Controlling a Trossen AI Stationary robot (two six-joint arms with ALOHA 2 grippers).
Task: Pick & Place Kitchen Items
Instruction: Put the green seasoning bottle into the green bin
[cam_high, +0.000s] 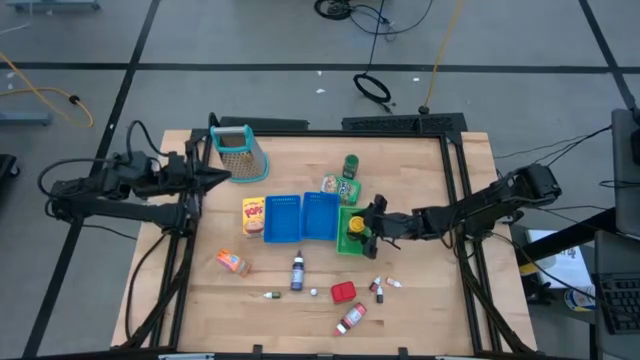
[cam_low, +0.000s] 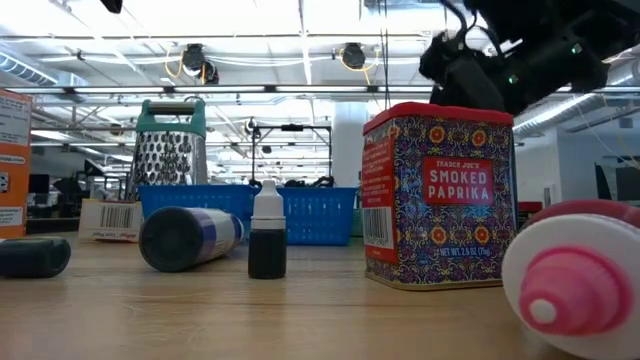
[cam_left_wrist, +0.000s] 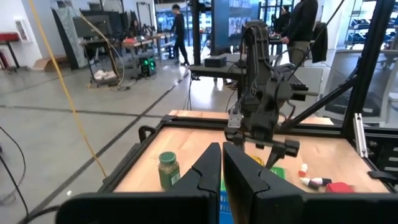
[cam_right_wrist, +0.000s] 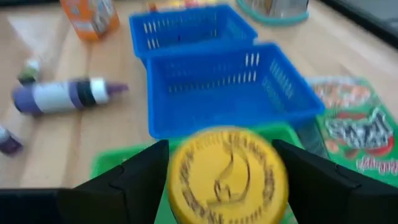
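My right gripper (cam_high: 366, 229) reaches in from the table's right over the green tray (cam_high: 345, 243) and is opening around the yellow-lidded jar (cam_right_wrist: 227, 175). My left gripper (cam_left_wrist: 222, 163) is shut and hovers at the table's left edge, beside the grater (cam_high: 238, 152). A yellow box (cam_high: 254, 215) lies left of the blue trays. An orange packet (cam_high: 233, 263), a purple bottle (cam_high: 297, 272), the red block (cam_high: 343, 292) and several tiny bottles lie toward the near edge. The green pouch (cam_high: 340, 187) and green bottle (cam_high: 350, 165) sit on the far side. My right gripper has the jar's yellow lid (cam_right_wrist: 186, 186) between its two opening fingers (cam_right_wrist: 140, 177), one on each side of the lid's rim. The fingers come slanting down from the table's right. The jar is upright over the green tray; whether it stands in it or is lifted, I cannot tell.
Two blue trays (cam_high: 283, 218) (cam_high: 320, 215) stand side by side left of the green tray. A red-and-white bottle (cam_high: 351, 318) lies near the near edge. In the low view the red block reads as a paprika tin (cam_low: 437, 195). People stand in the room beyond.
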